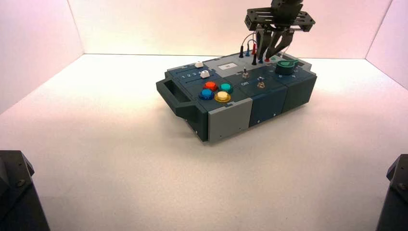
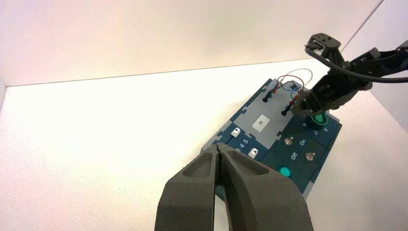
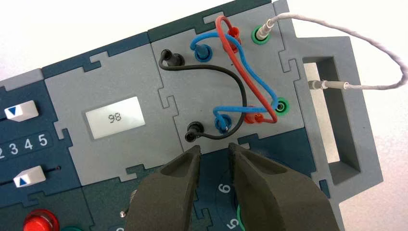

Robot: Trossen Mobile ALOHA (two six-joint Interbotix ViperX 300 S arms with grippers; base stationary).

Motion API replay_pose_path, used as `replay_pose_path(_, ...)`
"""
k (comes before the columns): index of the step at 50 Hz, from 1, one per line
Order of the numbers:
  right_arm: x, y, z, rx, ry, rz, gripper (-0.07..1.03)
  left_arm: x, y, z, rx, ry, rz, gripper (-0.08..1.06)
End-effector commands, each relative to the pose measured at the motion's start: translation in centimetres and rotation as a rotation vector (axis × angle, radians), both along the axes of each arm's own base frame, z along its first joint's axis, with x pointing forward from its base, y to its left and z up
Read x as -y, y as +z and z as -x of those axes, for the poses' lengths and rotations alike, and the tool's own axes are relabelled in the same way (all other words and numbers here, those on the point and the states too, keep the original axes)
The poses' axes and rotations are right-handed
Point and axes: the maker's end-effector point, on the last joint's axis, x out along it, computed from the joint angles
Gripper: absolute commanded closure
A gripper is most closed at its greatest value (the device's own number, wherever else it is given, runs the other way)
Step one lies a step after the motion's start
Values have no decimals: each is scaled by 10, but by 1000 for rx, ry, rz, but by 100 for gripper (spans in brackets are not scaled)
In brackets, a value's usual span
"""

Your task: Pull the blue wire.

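The blue wire (image 3: 222,109) loops between a far blue plug (image 3: 202,51) and a near blue plug (image 3: 223,126) on the box's grey wire panel (image 3: 192,96). It crosses the red wire (image 3: 222,29) and the black wire (image 3: 211,70). My right gripper (image 3: 215,148) is open and empty, with its fingertips just short of the near blue plug, and touches nothing. In the high view it hangs over the box's far right part (image 1: 269,52). My left gripper (image 2: 219,147) is shut and empty, held back from the box.
The box (image 1: 231,113) stands turned on the white table. A white wire (image 3: 385,53) arcs past the box's handle (image 3: 337,120). A display (image 3: 115,117) reads 98. A green knob (image 1: 286,66), two toggle switches (image 1: 245,73) and coloured buttons (image 1: 216,90) lie nearby.
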Motion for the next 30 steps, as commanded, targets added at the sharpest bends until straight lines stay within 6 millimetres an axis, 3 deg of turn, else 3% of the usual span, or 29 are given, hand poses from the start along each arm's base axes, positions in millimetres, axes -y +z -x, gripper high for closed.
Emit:
replay_pose_path(1, -2, 15, -13, 49, -4, -14, 63, 1, 17, -6, 41, 3, 14, 101)
replay_pose_path(30, -1, 13, -25, 49, -5, -9, 66, 3, 17, -12, 34, 5, 10, 101)
